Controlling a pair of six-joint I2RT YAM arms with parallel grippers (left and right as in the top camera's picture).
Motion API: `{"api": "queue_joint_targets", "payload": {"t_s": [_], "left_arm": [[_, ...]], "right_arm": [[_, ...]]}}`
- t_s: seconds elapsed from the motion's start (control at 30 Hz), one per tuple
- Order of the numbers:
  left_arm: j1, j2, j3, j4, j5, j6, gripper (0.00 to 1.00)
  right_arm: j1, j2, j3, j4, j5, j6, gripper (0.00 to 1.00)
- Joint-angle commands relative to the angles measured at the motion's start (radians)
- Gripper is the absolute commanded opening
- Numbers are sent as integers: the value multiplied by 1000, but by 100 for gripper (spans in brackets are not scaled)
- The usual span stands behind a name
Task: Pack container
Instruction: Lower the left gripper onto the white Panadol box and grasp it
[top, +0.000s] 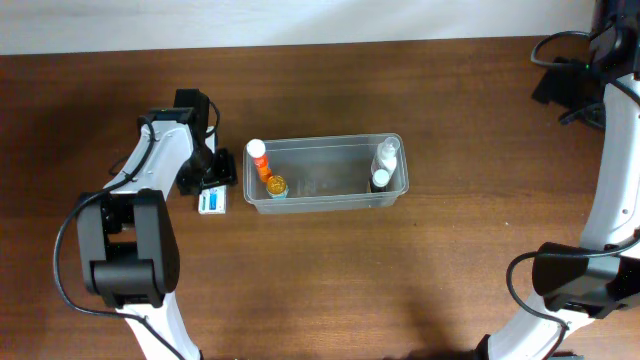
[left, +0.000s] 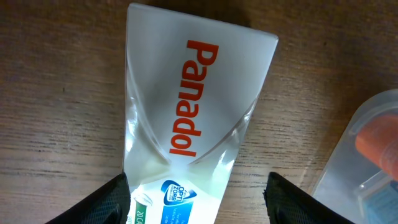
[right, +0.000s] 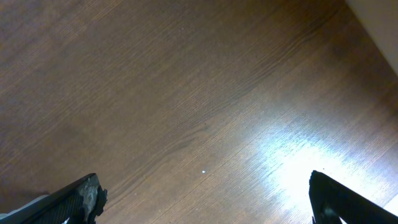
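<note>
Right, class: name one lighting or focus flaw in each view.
Overhead: shadow darkens the table's left side; left wrist: glare washes out the Panadol box, and the container's corner is blurred; right wrist: a bright glare patch on the table.

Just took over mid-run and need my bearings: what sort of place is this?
Likely a robotics lab bench staged for packing, not a home: a left arm and a right arm at a wooden table, a clear container holding small bottles, and a Panadol box beside it.
</note>
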Motion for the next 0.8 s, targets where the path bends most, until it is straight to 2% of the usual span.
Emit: {"api": "queue_joint_targets", "payload": {"t_s": [0.0, 0.77], "left_arm": [[4, -11, -15, 10, -29, 27, 70], [27, -10, -15, 93, -67, 139, 70]], "right_arm": [[-5, -8, 5, 1, 16, 0, 98], [-5, -8, 5, 0, 16, 0, 98]]}}
